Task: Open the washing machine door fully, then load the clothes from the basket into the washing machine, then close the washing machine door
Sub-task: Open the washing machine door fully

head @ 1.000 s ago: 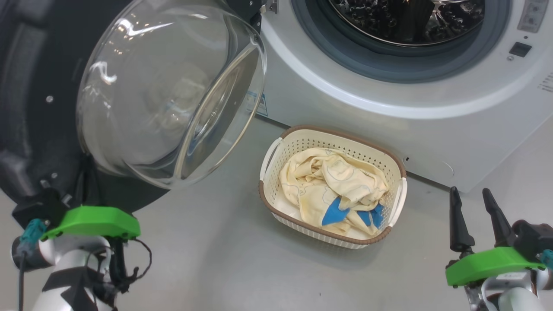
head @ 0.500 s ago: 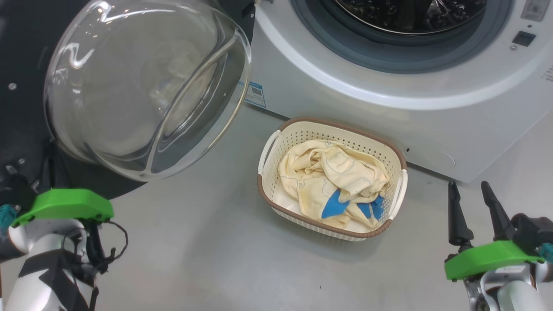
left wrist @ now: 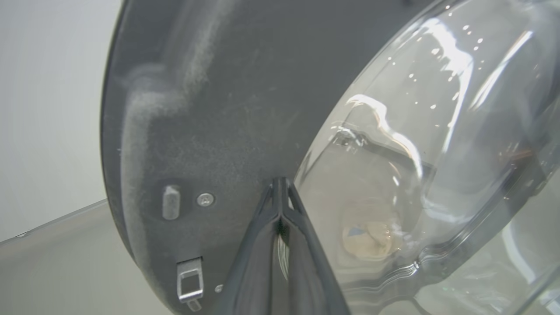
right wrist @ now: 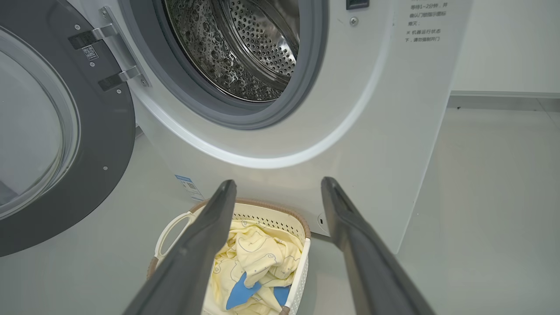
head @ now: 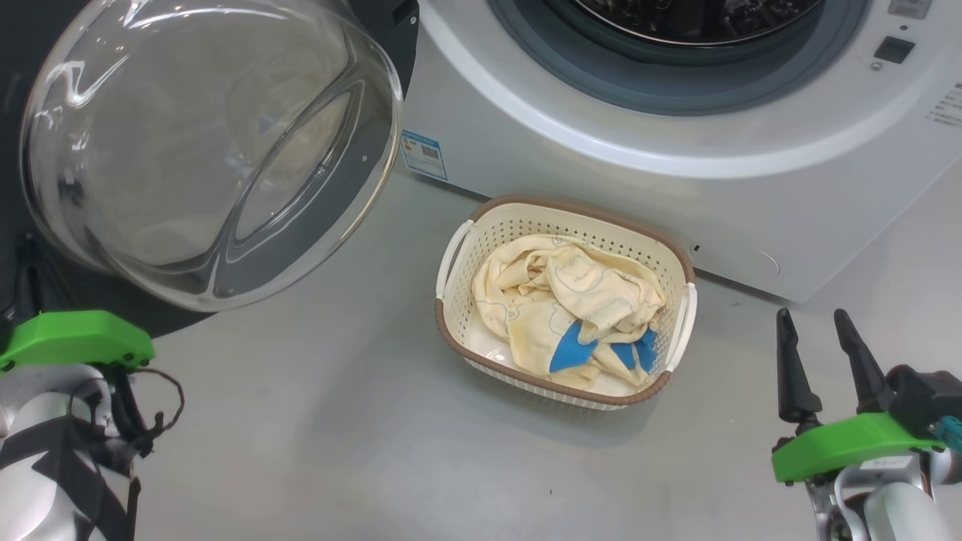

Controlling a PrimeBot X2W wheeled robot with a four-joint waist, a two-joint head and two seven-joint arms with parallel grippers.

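The washing machine door (head: 203, 135) hangs open at the upper left, its glass dome facing me. My left gripper (left wrist: 280, 183) is shut, its tips pressed against the door's dark inner face (left wrist: 210, 109) beside the glass. The washing machine (head: 601, 180) stands behind with its steel drum (right wrist: 245, 48) exposed. In front of it, on the floor, sits the basket (head: 518, 229) holding the pale yellow and blue clothes (head: 571, 300). To the basket's right my right gripper (head: 811, 319) is open and empty; its wrist view looks over the basket (right wrist: 271, 205) and clothes (right wrist: 253, 258).
Grey floor (head: 338, 421) lies bare between the door and the basket. A blue sticker (head: 422, 154) marks the machine's lower left front. The door hinge (right wrist: 118, 76) joins the door to the machine. A white wall and skirting (right wrist: 503, 94) stand to the machine's right.
The door has swung further away from the machine's front, and my left arm has moved left with it. The head camera has shifted slightly. My right gripper has stayed put.
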